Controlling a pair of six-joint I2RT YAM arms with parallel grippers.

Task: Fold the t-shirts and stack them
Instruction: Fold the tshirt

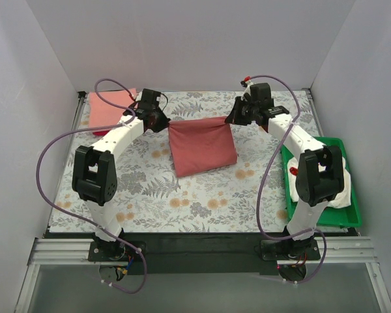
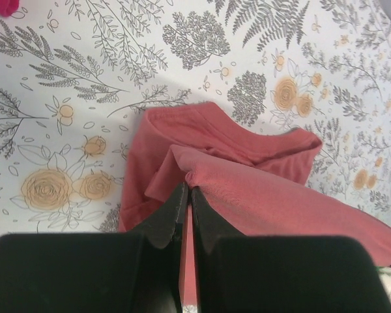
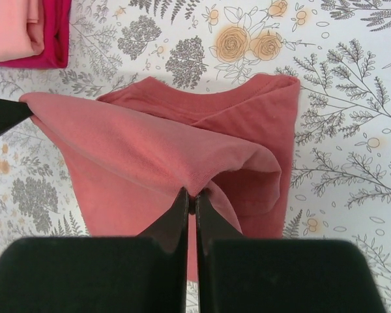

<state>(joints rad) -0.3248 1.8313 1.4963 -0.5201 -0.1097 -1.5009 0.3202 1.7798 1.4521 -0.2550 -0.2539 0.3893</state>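
Surface: a table (image 1: 150,195) under a pale floral cloth, with white walls (image 1: 182,39) on three sides.
Shirt count: four, one of each colour.
Brick-red shirt (image 1: 202,149): mid-table towards the far side. Its top edge is lifted and stretched between the two grippers, and the rest drapes down onto the cloth.
Salmon-pink shirt (image 1: 111,106): folded in the far-left corner.
Crimson shirt (image 3: 52,32): under the salmon-pink one, with only its edge showing.
Cream-white shirt (image 1: 344,197): in the one green tray (image 1: 356,208) at the table's right edge, partly hidden by the right arm.
Top view, and just a bit in the left wrist view: the tray and the cream-white shirt.
Closer in the wrist views: the pinch points, and the folds of red fabric sagging below them.
Left gripper (image 2: 188,190): clenched on the shirt's left end, fingers almost meeting with fabric between them.
Right gripper (image 3: 190,195): clenched likewise on the right end, with a fold bunched at its tips.
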